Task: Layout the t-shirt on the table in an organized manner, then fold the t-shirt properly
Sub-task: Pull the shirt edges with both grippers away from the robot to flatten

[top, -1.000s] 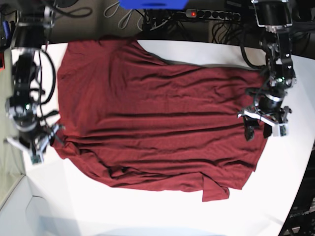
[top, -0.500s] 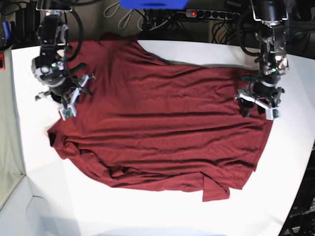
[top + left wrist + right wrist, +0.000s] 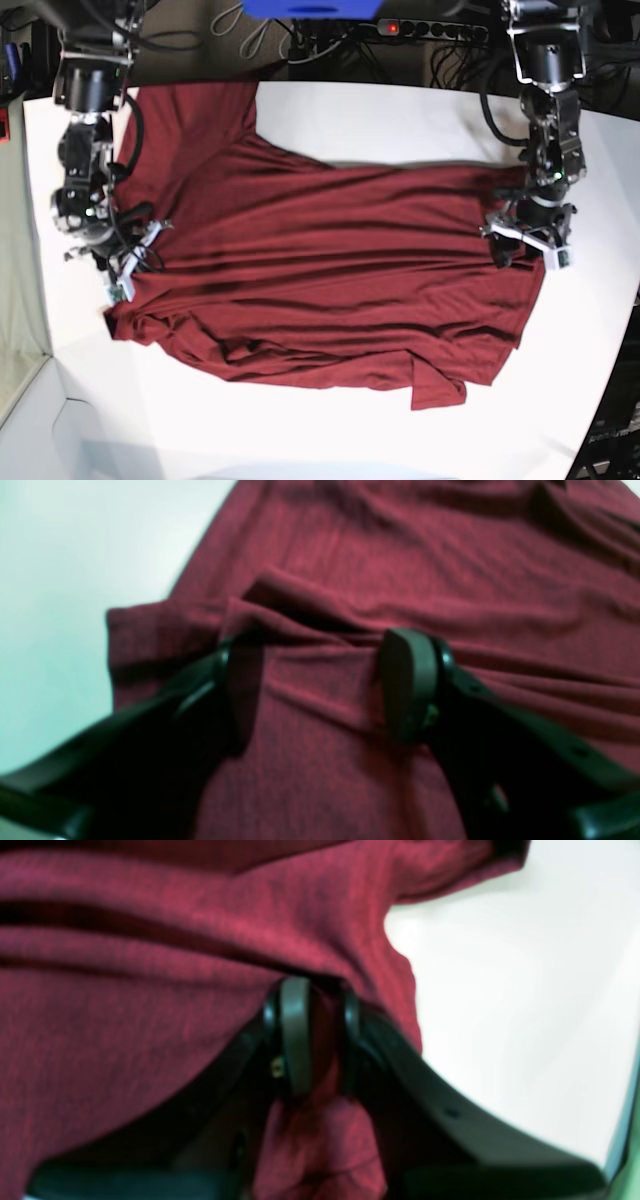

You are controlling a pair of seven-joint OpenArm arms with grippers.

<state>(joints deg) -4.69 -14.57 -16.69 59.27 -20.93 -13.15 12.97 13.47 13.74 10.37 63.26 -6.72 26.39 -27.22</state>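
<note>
Maroon t-shirt (image 3: 330,270) spread wrinkled on white table (image 3: 400,110), hem corner folded

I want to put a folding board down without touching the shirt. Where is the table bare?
Bare table runs along the near edge below the t-shirt, and a strip lies beyond its far edge. Crowded at both ends: the right claw pinches fabric, the left claw stands open over it.

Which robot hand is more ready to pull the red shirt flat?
Probably the right gripper: its jaws are pinched on a fold of the t-shirt. The left gripper hangs open over the cloth at the other end and holds nothing.
</note>
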